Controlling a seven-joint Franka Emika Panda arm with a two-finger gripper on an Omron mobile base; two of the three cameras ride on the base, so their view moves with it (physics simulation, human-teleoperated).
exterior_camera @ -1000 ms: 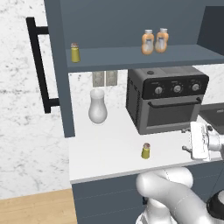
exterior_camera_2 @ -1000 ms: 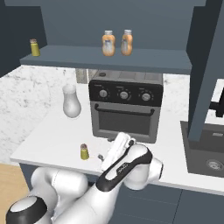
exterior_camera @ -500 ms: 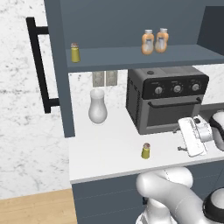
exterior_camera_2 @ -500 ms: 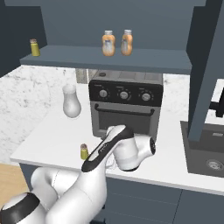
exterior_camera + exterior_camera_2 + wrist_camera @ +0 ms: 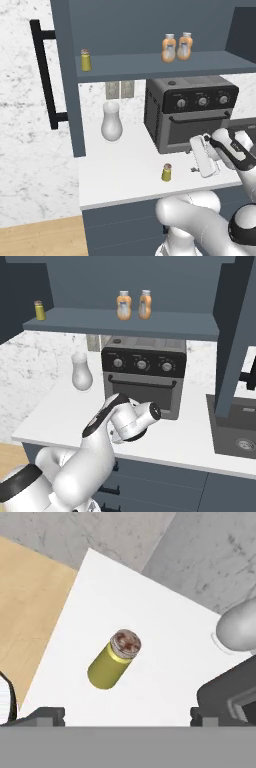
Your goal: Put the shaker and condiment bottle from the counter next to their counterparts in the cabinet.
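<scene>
Two yellow-green shakers are in play: one shaker [image 5: 167, 172] stands upright on the white desk [image 5: 125, 170] in front of the black toaster oven [image 5: 190, 117], and its twin [image 5: 86, 60] sits at the left end of the cabinet shelf [image 5: 150, 65], where two orange bottles [image 5: 176, 47] stand side by side; a single white vase [image 5: 111, 121] rests at the back of the desk. The white arm reaches in low from the right, its jaws spread wide and empty just beside the desk shaker, the hand tilted down toward it.
</scene>
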